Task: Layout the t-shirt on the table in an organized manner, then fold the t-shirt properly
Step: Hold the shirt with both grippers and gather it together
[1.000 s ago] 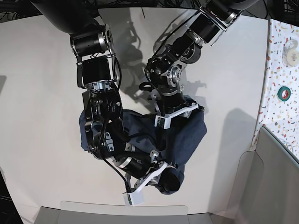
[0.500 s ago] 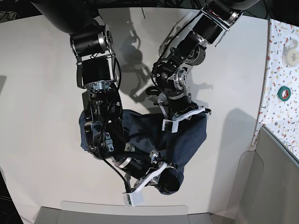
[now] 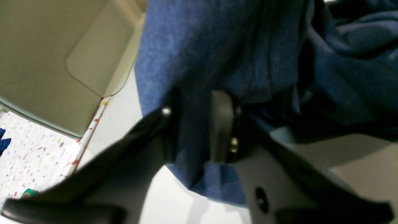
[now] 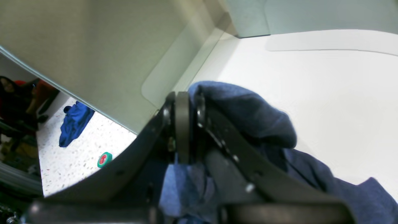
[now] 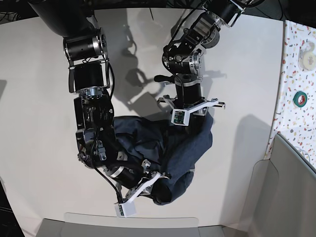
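The dark navy t-shirt [image 5: 173, 148] lies bunched in a heap on the white table [image 5: 39, 123], between my two arms. My left gripper [image 5: 190, 114] sits at the heap's far edge. In the left wrist view, a thick fold of the t-shirt [image 3: 202, 46] fills the left gripper [image 3: 194, 124], whose jaws are partly open around it. My right gripper [image 5: 148, 183] is at the heap's near edge. Seen from the right wrist, the right gripper [image 4: 189, 102] is shut, pinching an edge of the t-shirt [image 4: 248, 112] that drapes over one finger. No lettering shows.
A narrow speckled surface [image 5: 296, 59] runs along the right, holding a green tape roll [image 5: 299, 98] and a white roll [image 5: 308, 49]. A bright-blue cloth scrap [image 4: 74, 123] lies on it. Grey panels [image 5: 291, 187] stand at the near right corner and a grey tray edge [image 5: 133, 224] lines the front.
My left gripper has risen a little. The right arm and the near part of the shirt have shifted slightly left.
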Robot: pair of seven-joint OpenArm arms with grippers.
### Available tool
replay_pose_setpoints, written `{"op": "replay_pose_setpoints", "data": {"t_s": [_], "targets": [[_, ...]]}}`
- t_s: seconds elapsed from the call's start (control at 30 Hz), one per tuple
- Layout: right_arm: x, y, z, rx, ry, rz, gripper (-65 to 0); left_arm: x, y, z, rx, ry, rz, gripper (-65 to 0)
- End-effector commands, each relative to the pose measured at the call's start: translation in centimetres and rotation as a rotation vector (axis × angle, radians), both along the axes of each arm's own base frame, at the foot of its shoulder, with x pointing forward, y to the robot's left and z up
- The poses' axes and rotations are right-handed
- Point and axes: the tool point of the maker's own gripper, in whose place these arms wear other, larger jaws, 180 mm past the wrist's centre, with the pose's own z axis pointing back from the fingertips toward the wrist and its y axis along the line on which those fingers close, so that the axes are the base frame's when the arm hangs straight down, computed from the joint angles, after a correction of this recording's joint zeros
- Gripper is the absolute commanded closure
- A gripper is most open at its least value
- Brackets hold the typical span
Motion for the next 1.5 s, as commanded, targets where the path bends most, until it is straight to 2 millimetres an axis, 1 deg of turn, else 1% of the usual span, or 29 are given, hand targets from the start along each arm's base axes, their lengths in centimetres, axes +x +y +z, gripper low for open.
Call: {"op": "replay_pose_setpoints", "data": {"t_s": [0.0, 0.1, 0.2, 0.3, 0.37, 0.47, 0.6, 0.67, 0.77, 0.83, 0.9, 0.97, 1.03, 1.17, 1.27, 1.33, 1.4, 1.47], "targets": [[0.4, 0.1, 3.3, 0.038, -0.084, 0.005, 0.0, 0.5, -0.3, 1.7, 0.010, -0.070, -0.012, -20.4], [0.5, -0.6, 3.2, 0.024, -0.088, -0.003, 0.0, 0.5, -0.5, -0.4, 0.034, -0.020, -0.009, -24.5], [0.0, -0.8, 4.7, 0.021, -0.135, -0.002, 0.0, 0.4, -0.6, -2.7, 0.060, 0.038, -0.005, -26.5], [-0.5, -0.7, 6.0, 0.017, -0.178, 0.002, 0.0, 0.1, -0.4, -4.9, 0.106, 0.083, -0.009, -26.6], [-0.8, -0.6, 6.6, 0.019, -0.199, 0.006, 0.0, 0.1, -0.1, -5.8, 0.126, 0.104, -0.007, -26.6], [-1.0, -0.6, 6.8, 0.021, -0.203, 0.007, 0.0, 0.9, 0.3, -5.5, 0.133, 0.100, 0.004, -26.6], [-1.0, -0.6, 6.8, 0.021, -0.203, 0.007, 0.0, 1.0, 0.2, -5.3, 0.132, 0.096, 0.003, -26.6], [-1.0, -0.4, 6.8, 0.023, -0.203, 0.010, 0.0, 1.0, -0.6, -5.1, 0.118, 0.090, -0.004, -26.6], [-1.0, -0.4, 6.8, 0.023, -0.203, 0.010, 0.0, 1.1, -1.1, -5.0, 0.109, 0.084, -0.010, -26.6], [-1.0, -0.4, 6.8, 0.023, -0.203, 0.010, 0.0, 1.0, -2.0, -4.8, 0.099, 0.081, -0.024, -26.6], [-1.0, -0.4, 6.8, 0.022, -0.202, 0.011, 0.0, 1.6, -2.6, -4.1, 0.100, 0.062, -0.041, -26.7], [-1.1, -0.4, 6.8, 0.022, -0.204, 0.011, 0.0, 2.4, -2.9, -3.3, 0.099, 0.043, -0.042, -26.8], [-1.1, -0.4, 6.8, 0.022, -0.204, 0.011, 0.0, 3.0, -2.9, -2.6, 0.095, 0.029, -0.039, -28.3], [-1.1, -0.5, 6.8, 0.021, -0.204, 0.010, 0.0, 3.3, -2.9, -2.3, 0.095, 0.020, -0.037, -32.7], [-1.0, -0.6, 6.8, 0.018, -0.205, 0.009, 0.0, 4.0, -3.0, -1.3, 0.093, -0.004, -0.037, -33.0], [-1.0, -0.7, 6.8, 0.018, -0.205, 0.007, 0.0, 4.1, -3.0, -1.1, 0.094, -0.015, -0.041, -33.0], [-0.7, -1.4, 7.2, 0.000, -0.219, -0.003, 0.0, 4.0, -3.7, -0.9, 0.080, -0.018, -0.046, -33.0], [-0.5, -1.6, 7.2, -0.009, -0.221, -0.007, 0.0, 4.0, -4.0, -0.8, 0.070, -0.019, -0.049, -33.0]]}}
